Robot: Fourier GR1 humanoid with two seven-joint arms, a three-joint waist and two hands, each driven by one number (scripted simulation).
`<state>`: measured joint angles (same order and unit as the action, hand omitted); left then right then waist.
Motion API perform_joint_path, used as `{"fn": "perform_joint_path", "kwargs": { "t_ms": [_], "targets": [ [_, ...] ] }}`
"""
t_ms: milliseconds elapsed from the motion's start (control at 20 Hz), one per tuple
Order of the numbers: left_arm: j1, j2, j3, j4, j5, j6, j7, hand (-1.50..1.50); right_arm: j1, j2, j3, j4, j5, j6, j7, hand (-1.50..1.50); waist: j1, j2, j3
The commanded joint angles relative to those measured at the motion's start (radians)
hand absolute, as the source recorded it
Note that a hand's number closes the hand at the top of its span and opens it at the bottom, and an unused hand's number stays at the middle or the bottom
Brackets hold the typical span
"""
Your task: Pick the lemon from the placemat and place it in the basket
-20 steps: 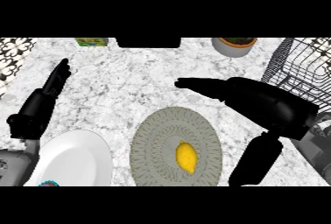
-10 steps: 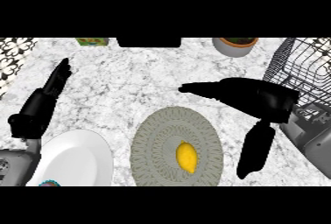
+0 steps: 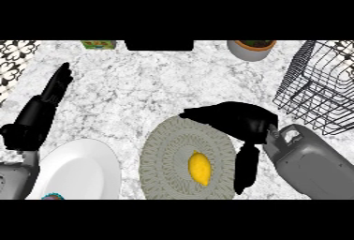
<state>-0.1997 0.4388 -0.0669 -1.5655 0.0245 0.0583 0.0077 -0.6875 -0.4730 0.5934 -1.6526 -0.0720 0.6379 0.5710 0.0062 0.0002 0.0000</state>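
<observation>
On the counter, at my end of the link:

Lemon: the lemon lies loose on the round grey placemat, toward its lower right part, with nothing touching it.

Right hand: my right hand hangs over the placemat's upper right rim, fingers spread and apart, holding nothing — the thumb points down along the mat's right edge, just beside the lemon.

Left hand: my left hand rests open at the left of the view, fingers straight and pointing up the counter, well apart from the work.

Basket: the black wire basket stands at the right, beyond the right forearm.

Other things: a white plate sits just left of the placemat; a small pot stands at the far edge.

Step in hand: I judge this the approach to the pick — nothing is grasped yet.

Next move: I would bring the palm down and toward me until fingers and thumb straddle the lemon, then curl them round it, lift, and swing right to the basket.
</observation>
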Motion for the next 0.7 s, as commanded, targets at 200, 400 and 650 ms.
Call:
{"fn": "perform_joint_path", "kwargs": {
  "t_ms": [200, 400, 650],
  "targets": [
    [-0.005, -0.052, 0.021, 0.051, -0.061, -0.013, -0.038, 0.00, 0.078, 0.100, 0.002, 0.122, 0.228, 0.064, -0.128, -1.50, -0.003, 0.001, 0.000],
    [0.030, -0.026, 0.061, -0.009, -0.019, -0.075, -0.025, 0.00, 0.185, 0.106, 0.031, 0.123, 0.363, -0.012, -0.214, -1.50, -0.003, -0.001, 0.000],
    [-0.028, -0.094, 0.058, 0.062, -0.081, -0.068, -0.037, 0.00, 0.192, 0.183, -0.020, 0.151, 0.452, 0.037, -0.244, -1.50, -0.006, 0.000, 0.000]
  ]
}}
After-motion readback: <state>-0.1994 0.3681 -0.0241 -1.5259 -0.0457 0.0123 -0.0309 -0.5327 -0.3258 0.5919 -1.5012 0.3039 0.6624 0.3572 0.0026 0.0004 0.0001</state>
